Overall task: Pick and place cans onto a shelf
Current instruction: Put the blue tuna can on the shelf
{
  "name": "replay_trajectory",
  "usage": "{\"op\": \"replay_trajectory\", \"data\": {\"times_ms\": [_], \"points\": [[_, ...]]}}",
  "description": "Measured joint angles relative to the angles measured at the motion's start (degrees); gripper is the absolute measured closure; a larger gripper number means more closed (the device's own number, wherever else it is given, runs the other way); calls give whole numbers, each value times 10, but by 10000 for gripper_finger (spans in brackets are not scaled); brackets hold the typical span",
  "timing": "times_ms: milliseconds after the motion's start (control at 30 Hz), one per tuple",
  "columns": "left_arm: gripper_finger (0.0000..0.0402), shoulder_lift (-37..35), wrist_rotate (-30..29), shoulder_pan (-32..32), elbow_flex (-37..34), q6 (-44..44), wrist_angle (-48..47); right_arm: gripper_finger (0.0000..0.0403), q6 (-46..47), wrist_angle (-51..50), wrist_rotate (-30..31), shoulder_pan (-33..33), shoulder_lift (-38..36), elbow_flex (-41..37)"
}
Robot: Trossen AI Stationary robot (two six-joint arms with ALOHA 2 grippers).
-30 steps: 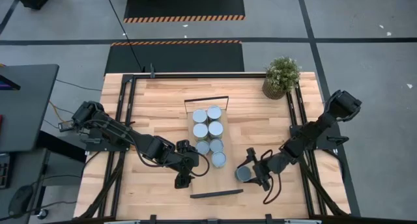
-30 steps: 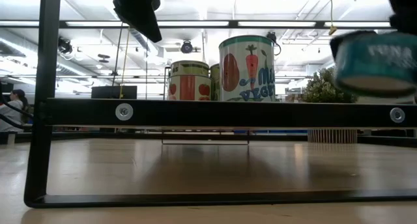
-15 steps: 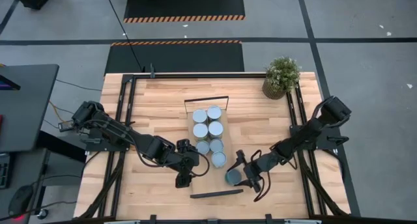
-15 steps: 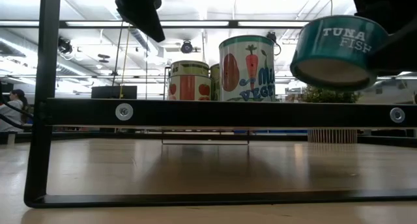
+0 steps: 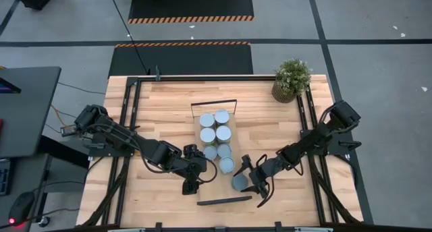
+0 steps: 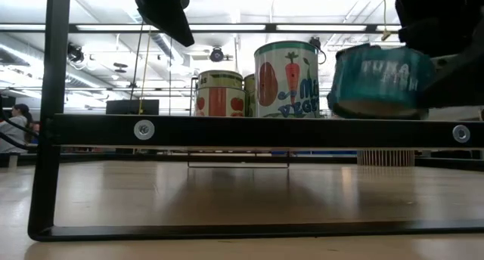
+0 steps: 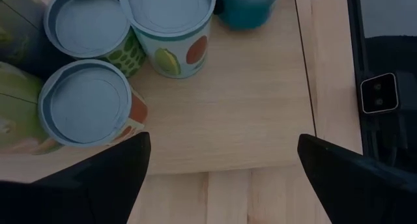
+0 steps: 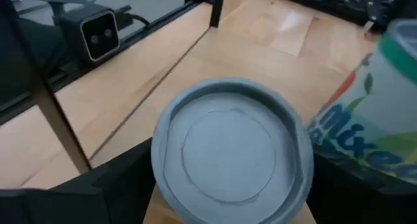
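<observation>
The big wooden tabletop (image 5: 162, 104) held a long light-wood shelf (image 5: 217, 124) in its middle. Seven cans (image 5: 214, 135) stood on the shelf in two rows, round tops up. The two dark arms came in from either side. The right pincer (image 5: 243, 183) was at the near end of the rows, and a short teal tuna can (image 5: 239, 182) sat between its fingers, flat top up. Its fingers were spread, but I could not tell if they were pinching the can or letting go. The can looked just past the last can and off to its side. The left pincer (image 5: 190, 184) waited just beside the shelf, spread wide and holding nothing.
</observation>
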Motion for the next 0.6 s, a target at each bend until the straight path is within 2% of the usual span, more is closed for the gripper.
{"op": "replay_trajectory", "data": {"times_ms": [600], "points": [[8,0,0,0,0,-4,1,54,-19,-11,0,-5,-2,0]]}}
